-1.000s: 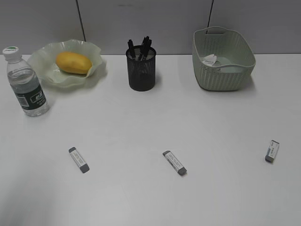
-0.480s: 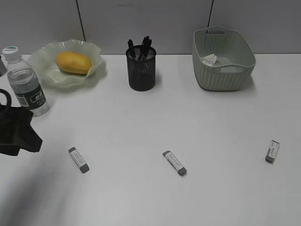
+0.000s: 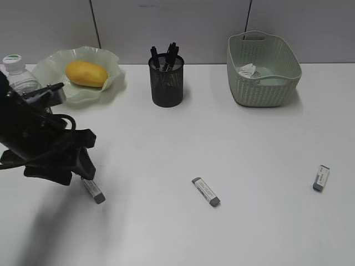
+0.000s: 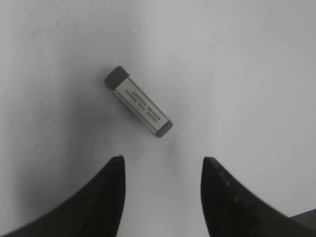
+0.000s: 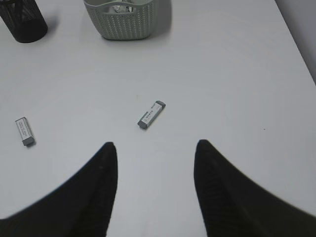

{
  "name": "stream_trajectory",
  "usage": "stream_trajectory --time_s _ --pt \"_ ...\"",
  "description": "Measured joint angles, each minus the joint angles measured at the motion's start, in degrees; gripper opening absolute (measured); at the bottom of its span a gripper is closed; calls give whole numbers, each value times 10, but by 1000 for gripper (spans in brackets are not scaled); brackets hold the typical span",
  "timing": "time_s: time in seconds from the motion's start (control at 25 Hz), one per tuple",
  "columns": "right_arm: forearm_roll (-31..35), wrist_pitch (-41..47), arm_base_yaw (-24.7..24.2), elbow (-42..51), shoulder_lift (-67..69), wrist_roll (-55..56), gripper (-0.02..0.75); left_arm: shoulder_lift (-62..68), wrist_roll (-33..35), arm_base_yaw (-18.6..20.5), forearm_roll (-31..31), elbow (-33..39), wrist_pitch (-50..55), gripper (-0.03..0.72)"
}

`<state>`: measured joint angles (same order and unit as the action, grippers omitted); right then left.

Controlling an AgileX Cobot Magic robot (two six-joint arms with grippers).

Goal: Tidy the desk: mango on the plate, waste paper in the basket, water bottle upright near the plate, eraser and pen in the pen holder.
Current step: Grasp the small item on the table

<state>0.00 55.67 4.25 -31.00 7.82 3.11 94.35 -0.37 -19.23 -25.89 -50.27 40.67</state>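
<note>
Three grey-ended white erasers lie on the desk (image 3: 249,144): the left eraser (image 3: 95,190), the middle eraser (image 3: 206,192) and the right eraser (image 3: 320,178). My left gripper (image 3: 83,169) is open and empty just above the left eraser; in the left wrist view the gripper (image 4: 163,160) has that eraser (image 4: 138,101) lying slantwise a little ahead of its tips. My right gripper (image 5: 155,144) is open and empty above the desk, short of the right eraser (image 5: 151,114). The mango (image 3: 86,73) lies on the plate (image 3: 111,58). The waste paper (image 3: 248,70) is in the basket (image 3: 263,83). The pen holder (image 3: 166,83) holds dark pens.
The water bottle (image 3: 13,62) stands upright left of the plate, mostly hidden behind my left arm. The right wrist view also shows the middle eraser (image 5: 24,131), the basket (image 5: 121,22) and the pen holder (image 5: 22,22). The desk's right edge (image 5: 296,44) runs along the right.
My left arm has come in from the left edge and moved right and down over the left eraser. Nothing on the desk has moved.
</note>
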Motion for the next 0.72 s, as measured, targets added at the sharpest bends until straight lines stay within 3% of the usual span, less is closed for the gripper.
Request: stream_trajectory --time_s 0.2,0.52,0.72 --pt "0 0 0 0 0 0 407 54 -55 -16 8 -35 -3 384" --pt "0 0 0 0 0 0 407 87 -247 -16 82 -42 -19 404" --pt "0 0 0 0 0 0 407 92 -295 -16 106 -43 -46 405"
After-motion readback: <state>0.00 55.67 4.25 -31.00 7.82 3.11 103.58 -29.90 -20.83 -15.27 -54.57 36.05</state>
